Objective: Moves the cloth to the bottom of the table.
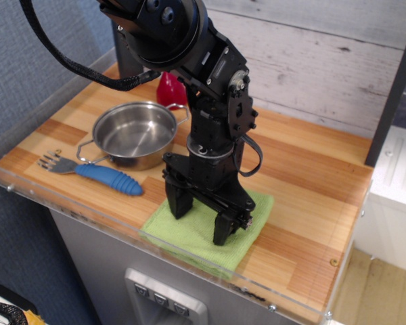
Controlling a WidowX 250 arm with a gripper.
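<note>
The black robot arm (210,88) comes down from the upper left and bends at the wrist, so the gripper (201,219) points straight down at the table (311,183); its two fingers are spread apart, and both fingertips (221,235) press on the cloth (189,233); nothing is pinched between them. The cloth lies flat at the near edge of the table, its front corner touching or just reaching the clear acrylic rim (122,227); it is to the right of the fork and in front of the pot. There is one cloth; one steel pot (134,133) with two handles, standing empty behind and to the left; one fork with a blue handle (95,172), lying just before the pot; one red object (170,89) behind the pot, half hidden by the arm.
</note>
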